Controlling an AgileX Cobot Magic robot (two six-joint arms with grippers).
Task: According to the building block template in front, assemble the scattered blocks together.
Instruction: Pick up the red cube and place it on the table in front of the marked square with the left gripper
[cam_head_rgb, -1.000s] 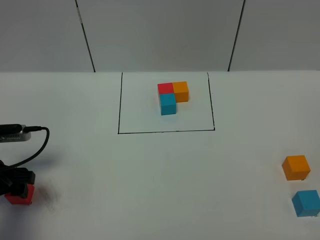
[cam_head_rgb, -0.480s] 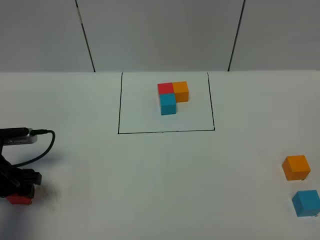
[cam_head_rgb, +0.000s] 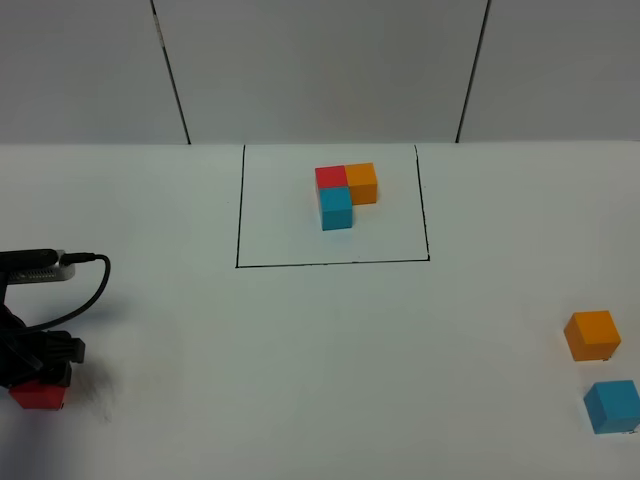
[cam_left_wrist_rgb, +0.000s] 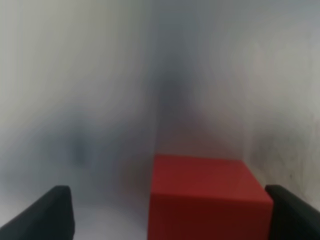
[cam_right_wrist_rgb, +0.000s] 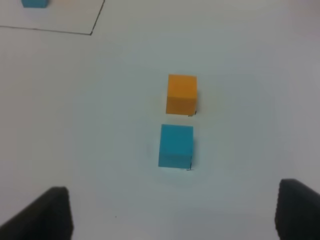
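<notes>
The template (cam_head_rgb: 346, 194) is a red, orange and blue L-shaped trio inside a thin black rectangle (cam_head_rgb: 238, 215) at the table's back centre. The loose red cube (cam_head_rgb: 38, 394) lies at the far left front. My left gripper (cam_head_rgb: 40, 372) is down over it. In the left wrist view the red cube (cam_left_wrist_rgb: 207, 197) sits between the open fingers, against one finger (cam_left_wrist_rgb: 295, 215), with a gap to the other. The loose orange cube (cam_head_rgb: 592, 335) and light blue cube (cam_head_rgb: 612, 405) lie at the far right. My right gripper (cam_right_wrist_rgb: 172, 215) is open above them, empty, and out of the exterior view.
A black cable (cam_head_rgb: 85, 290) loops from the left arm over the table. In the right wrist view the orange cube (cam_right_wrist_rgb: 181, 93) and blue cube (cam_right_wrist_rgb: 176, 145) lie close together, with a corner of the black rectangle (cam_right_wrist_rgb: 91, 34) beyond them.
The left arm has shifted slightly to the right and settled over the red cube, which has stayed in about the same spot. The right side has not changed.
</notes>
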